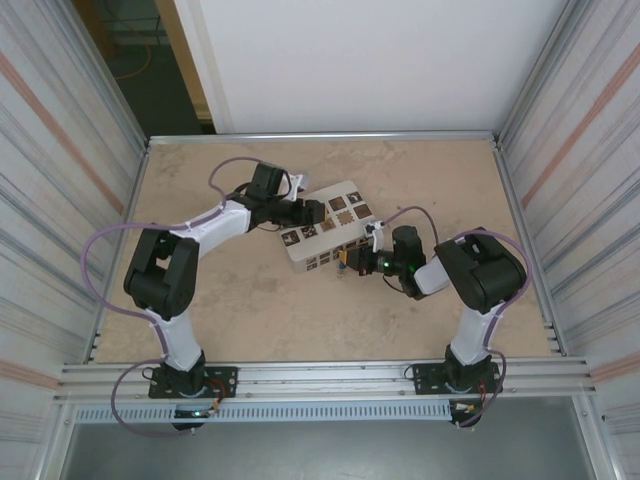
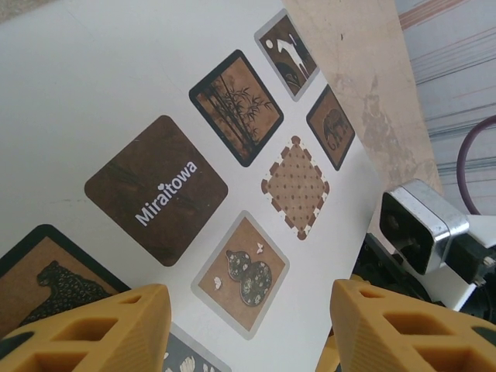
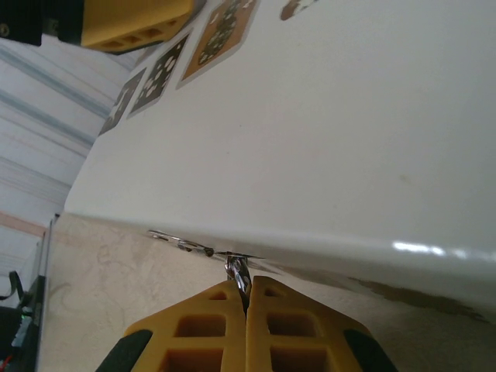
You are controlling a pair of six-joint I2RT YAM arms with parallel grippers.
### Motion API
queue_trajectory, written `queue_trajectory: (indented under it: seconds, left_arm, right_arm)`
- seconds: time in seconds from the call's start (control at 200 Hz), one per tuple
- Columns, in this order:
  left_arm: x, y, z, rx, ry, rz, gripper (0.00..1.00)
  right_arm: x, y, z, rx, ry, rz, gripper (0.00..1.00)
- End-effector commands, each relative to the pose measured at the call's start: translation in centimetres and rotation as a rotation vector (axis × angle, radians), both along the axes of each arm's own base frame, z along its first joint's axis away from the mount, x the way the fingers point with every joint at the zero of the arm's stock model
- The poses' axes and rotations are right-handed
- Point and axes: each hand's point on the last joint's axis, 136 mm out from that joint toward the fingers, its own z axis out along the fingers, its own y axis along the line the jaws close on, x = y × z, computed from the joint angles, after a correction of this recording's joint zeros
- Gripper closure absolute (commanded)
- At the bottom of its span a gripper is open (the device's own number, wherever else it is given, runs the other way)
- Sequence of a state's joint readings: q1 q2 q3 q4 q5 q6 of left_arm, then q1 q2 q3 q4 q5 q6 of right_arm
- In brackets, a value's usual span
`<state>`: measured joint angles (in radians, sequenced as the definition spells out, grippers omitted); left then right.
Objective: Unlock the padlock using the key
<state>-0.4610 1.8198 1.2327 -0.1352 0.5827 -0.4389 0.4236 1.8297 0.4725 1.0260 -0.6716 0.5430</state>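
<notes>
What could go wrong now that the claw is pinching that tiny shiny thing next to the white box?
The right claw pinches the silvery piece, probably the key, with just its tips, so it may slip or twist loose. That piece sits right against the edge of the white box, so pushing could shove the box. The left claw has its fingers apart above the box top, so the box might slide.

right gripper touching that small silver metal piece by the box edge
Touching: in the right wrist view the right gripper is shut on the silver metal piece.
</notes>
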Motion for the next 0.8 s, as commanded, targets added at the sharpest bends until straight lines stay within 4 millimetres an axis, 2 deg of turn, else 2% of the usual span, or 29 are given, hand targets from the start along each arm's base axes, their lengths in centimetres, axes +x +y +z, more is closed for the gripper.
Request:
queue_trajectory:
  seconds: [0.0, 0.451, 0.797]
  left_arm:
    - [-3.5, 0.8, -3.5, 0.064, 0.161, 0.004, 0.43]
    - [-5.5, 0.6, -4.9, 0.072, 0.187, 0.005, 0.43]
    - [-6.3, 0.2, -5.2, 0.081, 0.193, -0.007, 0.43]
  right_arm:
    - [1.8, -0.9, 2.4, 0.059, -0.045, -0.104, 1.0]
    - [3.9, -2.7, 3.6, 0.14, 0.011, -0.285, 1.0]
    - [5.9, -3.0, 3.8, 0.179, 0.087, -0.375, 1.0]
